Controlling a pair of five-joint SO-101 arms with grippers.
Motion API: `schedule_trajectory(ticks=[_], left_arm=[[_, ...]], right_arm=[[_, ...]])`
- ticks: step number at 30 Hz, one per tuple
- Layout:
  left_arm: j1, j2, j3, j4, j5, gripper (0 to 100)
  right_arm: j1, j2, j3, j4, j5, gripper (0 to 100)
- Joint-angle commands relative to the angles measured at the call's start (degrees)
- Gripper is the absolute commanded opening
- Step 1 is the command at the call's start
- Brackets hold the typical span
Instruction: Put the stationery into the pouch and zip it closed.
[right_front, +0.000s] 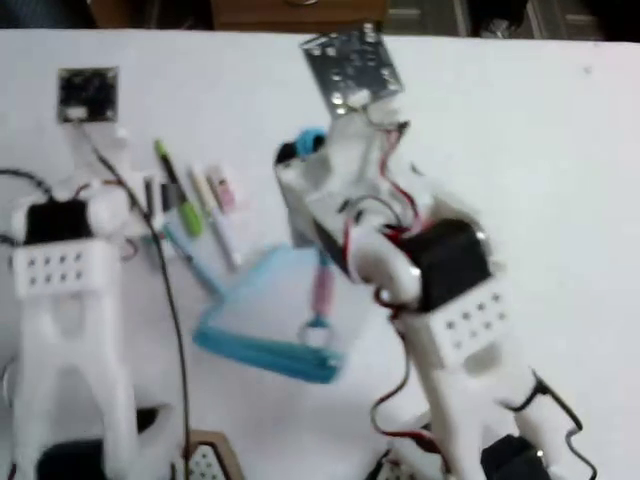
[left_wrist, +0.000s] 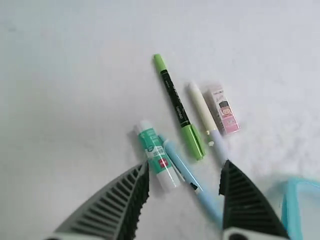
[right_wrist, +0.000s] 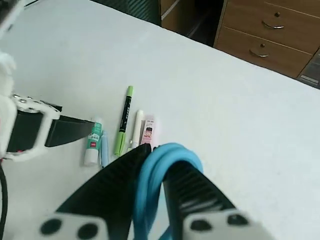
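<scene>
On the white surface (right_front: 520, 150) in the high view, the blue pouch (right_front: 265, 335) sits at the centre, with the loose stationery (right_front: 195, 205) just to its left. In the left wrist view, the left gripper (left_wrist: 184, 175) holds its jaws spread over the glue stick (left_wrist: 156, 152) and the blue pen (left_wrist: 180, 167). In the right wrist view, the right gripper (right_wrist: 157, 150) has its jaws pinching the pouch's blue edge.

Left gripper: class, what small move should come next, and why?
Probably lower the left gripper and close on the blue pen: the pen lies between its open fingers, while the right gripper holds the pouch by its rim.
</scene>
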Motion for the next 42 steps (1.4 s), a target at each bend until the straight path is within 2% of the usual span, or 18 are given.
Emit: schedule_trajectory(ticks=[1,4,9,13,19,27,42], left_arm=[[1.4,7.4,-4.0,-1.1,1.4,24],[4.3,12.9,-7.6,-0.8,1.5,24],[9.8,21.6,-11.5,-3.0,1.5,24],[12.2,27.4,-13.7,-2.1,1.5,24],[14.8,31.4,-16.0,1.4,1.5,24],[14.5,33.8,-23.2,8.1,1.6,24],[14.4,15.4,-13.4,9.0,1.5,24]], right_arm=[[-1.7,-0.7,6.7,-9.2,-0.6,1.7],[-3.2,-0.7,15.9,-13.7,-0.7,1.7],[-3.6,-0.7,32.8,-15.8,-6.7,1.7],[-3.6,-1.3,43.4,-19.7,-8.5,1.7],[-4.7,-1.3,44.0,-20.1,-8.8,1.7],[-3.6,-2.6,42.8,-20.1,-8.8,1.7],[4.0,-19.9,38.2,-21.7,-8.5,1.7]])
